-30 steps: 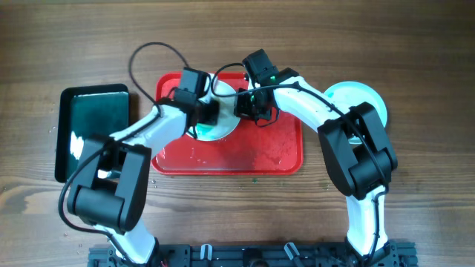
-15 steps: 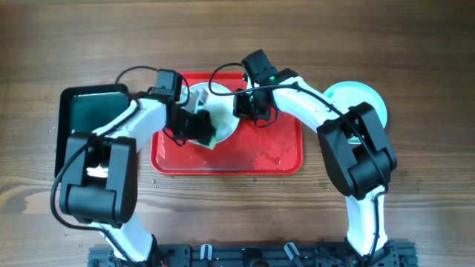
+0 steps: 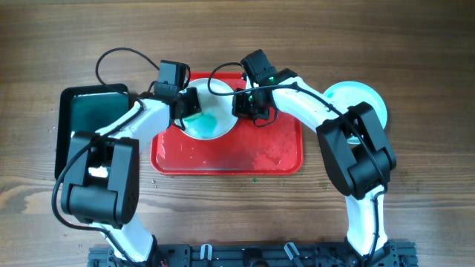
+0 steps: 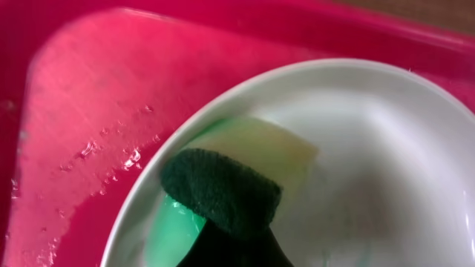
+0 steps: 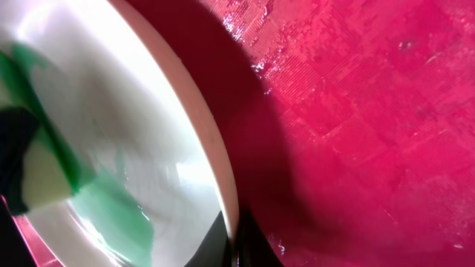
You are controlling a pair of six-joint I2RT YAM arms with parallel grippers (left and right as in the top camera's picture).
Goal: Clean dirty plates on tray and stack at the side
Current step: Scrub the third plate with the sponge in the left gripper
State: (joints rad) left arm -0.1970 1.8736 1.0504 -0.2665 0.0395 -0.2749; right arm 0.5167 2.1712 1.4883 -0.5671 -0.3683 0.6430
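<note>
A white plate (image 3: pixel 215 124) with a teal-green smear lies at the back of the red tray (image 3: pixel 260 152). My left gripper (image 3: pixel 190 104) is shut on a sponge (image 4: pixel 223 189), dark green on one side and pale on the other, and presses it on the plate's left inner side (image 4: pixel 371 148). My right gripper (image 3: pixel 243 104) is shut on the plate's right rim, which shows pinched between its dark fingers in the right wrist view (image 5: pixel 236 241). Wet green streaks (image 5: pixel 111 215) cover part of the plate (image 5: pixel 133 111). A pale aqua plate (image 3: pixel 365 96) lies on the table right of the tray, partly under my right arm.
A black tray (image 3: pixel 93 130) holding dark green liquid sits left of the red tray, close under my left arm. Water drops lie on the red tray floor (image 4: pixel 111 89), which also shows in the right wrist view (image 5: pixel 371 111). The table is wood.
My left gripper has moved the sponge from the plate's front edge up to its back left side. The green smear on the plate is now uncovered. The right arm has not moved.
</note>
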